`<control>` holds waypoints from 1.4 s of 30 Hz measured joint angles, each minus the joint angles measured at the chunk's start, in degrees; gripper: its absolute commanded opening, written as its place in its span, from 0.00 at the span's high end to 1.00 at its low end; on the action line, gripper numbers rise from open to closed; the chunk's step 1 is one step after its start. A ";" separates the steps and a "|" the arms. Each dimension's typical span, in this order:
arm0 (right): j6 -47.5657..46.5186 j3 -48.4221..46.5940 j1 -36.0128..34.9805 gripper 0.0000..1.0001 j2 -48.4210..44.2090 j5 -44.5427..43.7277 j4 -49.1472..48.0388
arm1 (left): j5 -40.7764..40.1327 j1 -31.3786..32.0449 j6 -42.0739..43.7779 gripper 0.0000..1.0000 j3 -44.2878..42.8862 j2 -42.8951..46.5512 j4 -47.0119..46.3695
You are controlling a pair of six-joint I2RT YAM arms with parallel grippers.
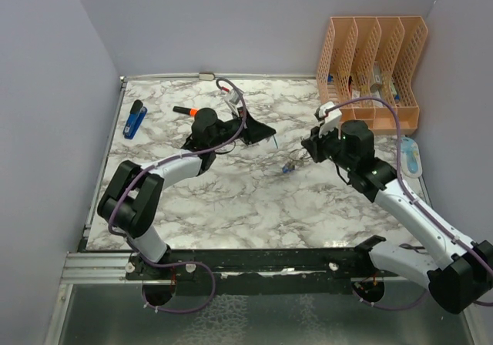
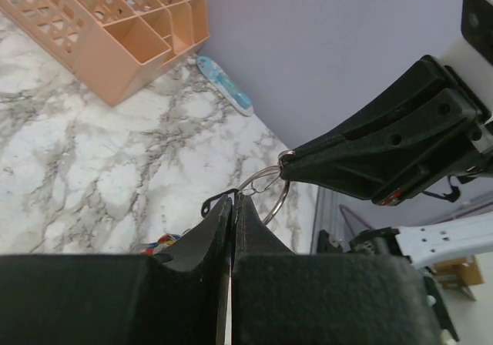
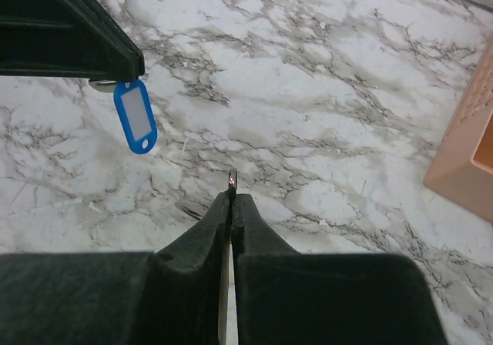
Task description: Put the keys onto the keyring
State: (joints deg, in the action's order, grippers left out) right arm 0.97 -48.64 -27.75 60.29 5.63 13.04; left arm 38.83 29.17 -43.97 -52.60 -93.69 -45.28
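Note:
My left gripper [image 1: 269,135] [image 2: 233,201] is shut on a small key. The key's blue tag [image 3: 135,116] with a pale window dangles under the left fingers [image 3: 77,37] in the right wrist view. My right gripper [image 1: 305,154] [image 3: 231,195] is shut on the keyring, whose thin metal edge [image 3: 231,179] sticks out of its tips. In the left wrist view the silver ring [image 2: 268,187] hangs at the right gripper's tip [image 2: 286,160], right beside my left fingertips; I cannot tell whether they touch. A cluster of coloured tags [image 1: 290,165] [image 2: 160,245] hangs below the ring. I see no second blue-tagged key.
A peach desk organiser [image 1: 373,64] [image 2: 115,29] [image 3: 466,152] stands at the back right, with a pale blue item [image 1: 410,156] [image 2: 223,85] beside it. A blue stapler [image 1: 135,119] and an orange marker [image 1: 185,110] lie at the back left. Grey walls enclose the marble table [image 1: 231,199].

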 measured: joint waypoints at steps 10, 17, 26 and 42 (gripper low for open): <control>2.23 2.36 -0.07 0.99 -3.13 8.76 -6.69 | 1.79 -1.88 -28.24 1.00 -0.22 -4.59 -6.67; 6.23 3.96 -4.76 0.99 0.74 15.06 -11.67 | -2.82 -3.96 -36.22 1.00 0.33 -7.89 -0.44; 10.12 4.00 -13.33 0.99 8.55 14.34 -16.48 | -5.31 -3.54 -38.42 1.00 0.33 -7.89 0.39; 10.54 -1.20 -13.46 0.99 20.92 3.76 -18.75 | -5.29 -1.77 -41.46 1.00 1.25 -4.52 0.83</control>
State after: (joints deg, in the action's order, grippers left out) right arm 11.51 -49.84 -41.21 81.21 9.39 -5.72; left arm 33.54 27.40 -85.43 -51.35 -98.21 -44.45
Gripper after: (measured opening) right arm 0.020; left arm 0.018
